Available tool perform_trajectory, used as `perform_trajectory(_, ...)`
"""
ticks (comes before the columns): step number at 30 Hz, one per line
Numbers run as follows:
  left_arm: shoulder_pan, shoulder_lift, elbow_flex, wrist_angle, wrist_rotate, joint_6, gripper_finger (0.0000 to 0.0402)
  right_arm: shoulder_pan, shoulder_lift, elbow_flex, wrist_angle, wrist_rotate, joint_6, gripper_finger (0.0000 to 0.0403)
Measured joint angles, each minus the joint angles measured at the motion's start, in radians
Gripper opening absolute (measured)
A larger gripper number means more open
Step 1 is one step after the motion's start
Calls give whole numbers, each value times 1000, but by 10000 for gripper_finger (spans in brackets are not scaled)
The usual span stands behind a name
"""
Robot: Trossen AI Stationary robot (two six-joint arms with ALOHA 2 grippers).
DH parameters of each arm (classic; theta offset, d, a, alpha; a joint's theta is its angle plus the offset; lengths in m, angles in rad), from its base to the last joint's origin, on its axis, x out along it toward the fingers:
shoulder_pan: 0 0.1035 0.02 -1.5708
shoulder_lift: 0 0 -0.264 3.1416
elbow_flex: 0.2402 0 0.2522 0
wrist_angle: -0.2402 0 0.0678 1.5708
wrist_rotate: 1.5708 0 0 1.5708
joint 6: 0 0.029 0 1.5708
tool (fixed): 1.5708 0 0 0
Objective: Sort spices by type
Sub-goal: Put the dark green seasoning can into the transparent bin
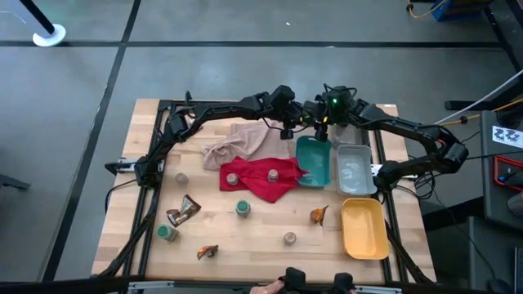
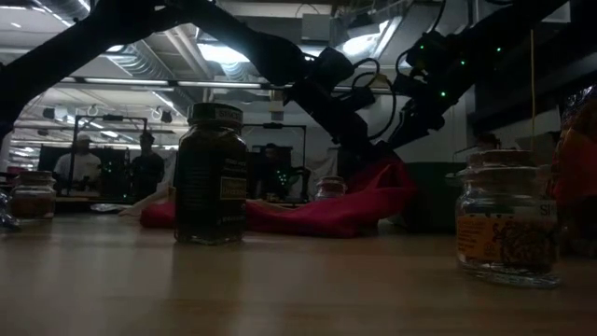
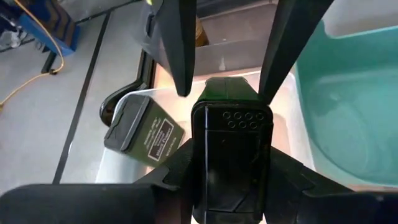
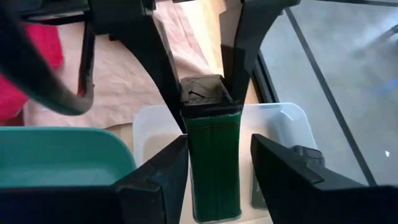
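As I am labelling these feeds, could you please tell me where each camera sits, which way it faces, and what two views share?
High: above the table, facing straight down; both arms show, meeting at the far edge.
Low: at table-top height, level past a dark jar into the room; arms enter from above.
Left wrist: on the left arm, facing the green tin in the left tool, above the clear tray.
Right wrist: on the right arm; the right tool flanks that tin.
Shared: both wrist views show the tin and tray.
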Motion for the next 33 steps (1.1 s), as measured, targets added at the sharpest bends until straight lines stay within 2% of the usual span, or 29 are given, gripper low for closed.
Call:
perform_trajectory(6,-2,0,0,5,10,1,119,0,0,0,5,-28,0,175)
perform_trajectory(15,-4,0,0,40,10,1,119,0,0,0,10,0,0,174)
perform_trajectory(23,-7,0,-2,14,1,34,119,1,71,2,21,-8,-5,118)
perform_trajectory(26,-7,1,-3,2,-4,51,122,1,91,2,28,-14,-5,114)
perform_trajectory(29,-10,1,-3,-5,-40,59,131,1,93,2,44,-14,-5,114)
perform_trajectory(33,-12,-1,0,6,-149,52,150,-2,95,1,100,0,1,114)
